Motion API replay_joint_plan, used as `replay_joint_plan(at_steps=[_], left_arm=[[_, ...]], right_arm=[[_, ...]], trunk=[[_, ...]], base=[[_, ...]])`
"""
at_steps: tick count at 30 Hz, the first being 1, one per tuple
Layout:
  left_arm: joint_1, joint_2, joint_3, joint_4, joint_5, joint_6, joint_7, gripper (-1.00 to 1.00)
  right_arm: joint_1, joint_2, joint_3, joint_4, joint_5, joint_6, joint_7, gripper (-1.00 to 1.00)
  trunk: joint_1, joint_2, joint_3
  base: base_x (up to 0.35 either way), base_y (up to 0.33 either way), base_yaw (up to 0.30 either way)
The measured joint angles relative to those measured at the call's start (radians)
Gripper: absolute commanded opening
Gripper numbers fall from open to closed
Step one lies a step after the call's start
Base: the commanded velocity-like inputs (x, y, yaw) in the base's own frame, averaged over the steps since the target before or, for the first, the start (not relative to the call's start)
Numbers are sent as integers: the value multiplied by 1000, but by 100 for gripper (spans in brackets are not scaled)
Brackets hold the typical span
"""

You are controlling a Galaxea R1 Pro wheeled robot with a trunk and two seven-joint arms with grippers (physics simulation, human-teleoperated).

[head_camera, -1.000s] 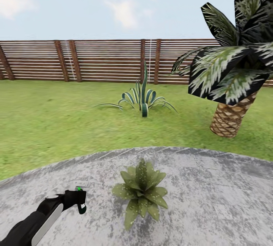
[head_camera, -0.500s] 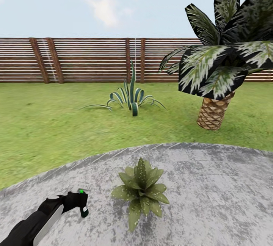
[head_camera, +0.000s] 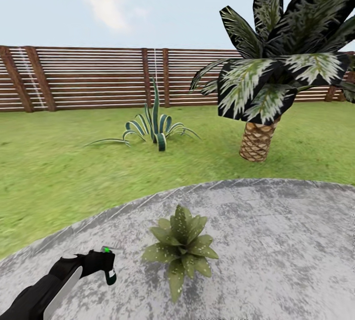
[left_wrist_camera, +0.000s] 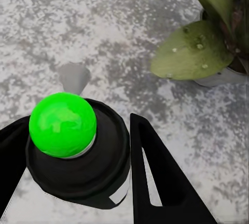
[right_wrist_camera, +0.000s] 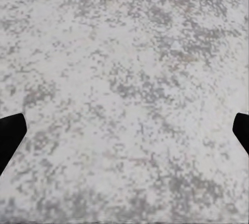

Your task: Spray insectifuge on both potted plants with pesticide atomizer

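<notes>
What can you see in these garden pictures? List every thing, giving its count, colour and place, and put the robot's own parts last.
potted plant: one, green leaves with white specks, on the patio in front of the robot
patio: one, mottled grey stone, round, in the foreground
lawn: one, green, between patio and fence
agave: one, striped green and white, on the lawn
palm: one, scaly brown trunk, dark fronds, on the lawn at right
fence: one, brown slats, along the back
pesticide atomizer: one, dark bottle with white label and bright green top, between the left gripper's fingers
left gripper: one, black, low over the patio beside the plant
right gripper: one, black fingertips wide apart above bare patio
</notes>
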Motion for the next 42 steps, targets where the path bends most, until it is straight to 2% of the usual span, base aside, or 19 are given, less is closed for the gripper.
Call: replay_joint_plan(at_steps=[15,20,27,28,29,30,31,33,40,42], left_arm=[[-6,-3,-3,5,0,12,-27,-100],[-19,-17,-8,6,-1,54,-42,-100],[-21,-22,-3,5,-6,45,-30,-100],[-21,-27,-7,5,-3,45,-27,-100],[-21,-43,-12,5,0,46,-29,-100],[-21,-45,-16,5,-11,46,-30,-100],[-21,-49,-24,5,-40,45,-28,-100],[-21,-51,-27,6,-65,45,-28,-100],[-21,-51,-26,6,-79,51,-41,-100],[-15,-45,-28,-128,-75,160,-51,-100]], right_arm=[[-3,0,1,1,1,-1,-1,100],[-3,0,0,0,0,0,0,100],[-3,-2,0,0,-1,1,0,100],[-4,-2,0,9,0,1,-6,100],[-5,-1,2,37,1,0,-39,100],[-6,-1,3,42,1,-1,-46,100],[-6,-1,3,47,3,-1,-53,100],[-6,-1,4,49,4,-2,-57,100],[-6,0,5,51,6,-3,-61,100],[-6,0,7,53,7,-3,-101,100]], trunk=[[0,0,0],[0,0,0],[0,0,0],[0,0,0],[0,0,0],[0,0,0],[0,0,0],[0,0,0],[0,0,0],[0,0,0]], base=[[35,331,-275],[151,314,-275],[10,19,-275],[0,0,-191],[0,0,-123],[0,0,-50],[0,0,-40],[0,134,-17],[3,269,-96],[31,167,-124]])
